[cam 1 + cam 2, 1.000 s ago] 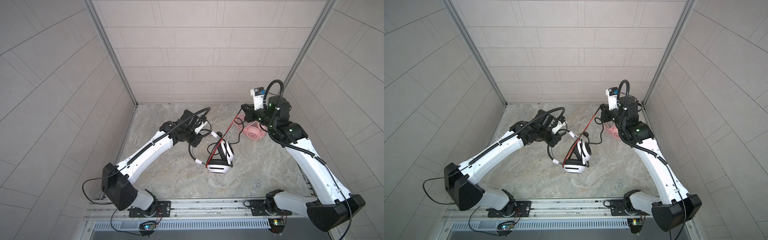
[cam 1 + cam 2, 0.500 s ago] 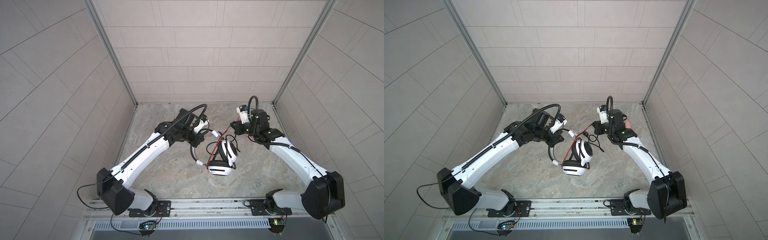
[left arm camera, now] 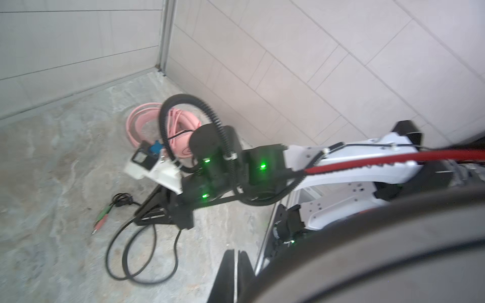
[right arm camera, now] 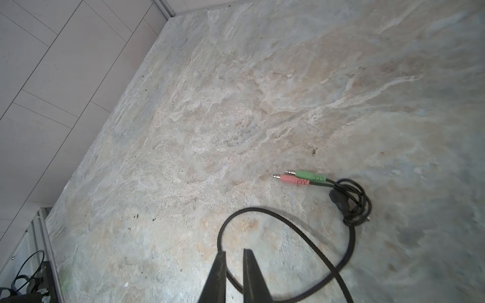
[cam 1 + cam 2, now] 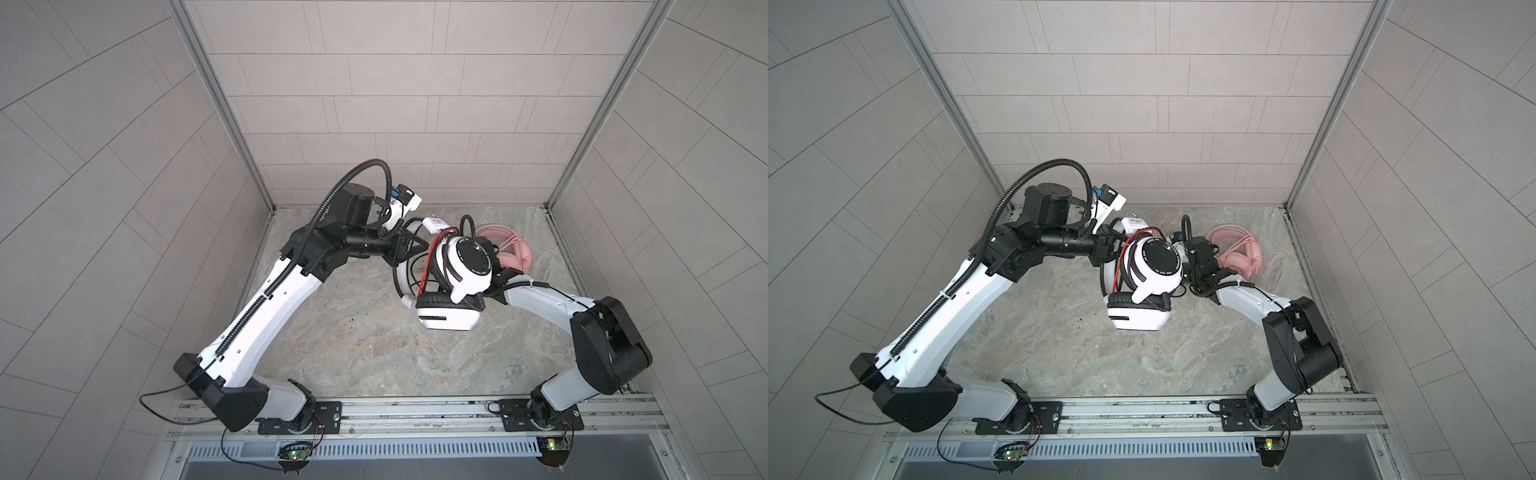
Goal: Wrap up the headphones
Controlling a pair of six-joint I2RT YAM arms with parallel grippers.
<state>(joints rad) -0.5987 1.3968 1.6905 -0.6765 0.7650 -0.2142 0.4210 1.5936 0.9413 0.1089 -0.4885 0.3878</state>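
Observation:
The white-and-black headphones (image 5: 465, 270) (image 5: 1154, 266) hang in the air, lifted by my left gripper (image 5: 405, 251) (image 3: 237, 253), which is shut at their left side; the exact part gripped is hidden. A red cable (image 5: 427, 266) and the thin black cable loop around them. The black cable (image 4: 288, 225) trails down to the floor, ending in green and pink plugs (image 4: 299, 178). My right gripper (image 4: 233, 253) (image 3: 137, 219) is low over that cable, jaws a little apart, hidden under the headset in both top views. The pink headphones (image 5: 515, 249) (image 3: 154, 123) lie at the back right.
Tiled walls (image 5: 374, 124) close in the stone floor (image 5: 353, 353) on three sides. The arms' base rail (image 5: 415, 409) runs along the front. A white tag or box (image 5: 434, 224) sits by the lifted headset.
The right arm swung from the back right down toward the middle, under the headset, and its jaws parted slightly. The left arm raised the white-and-black headphones higher and to the right.

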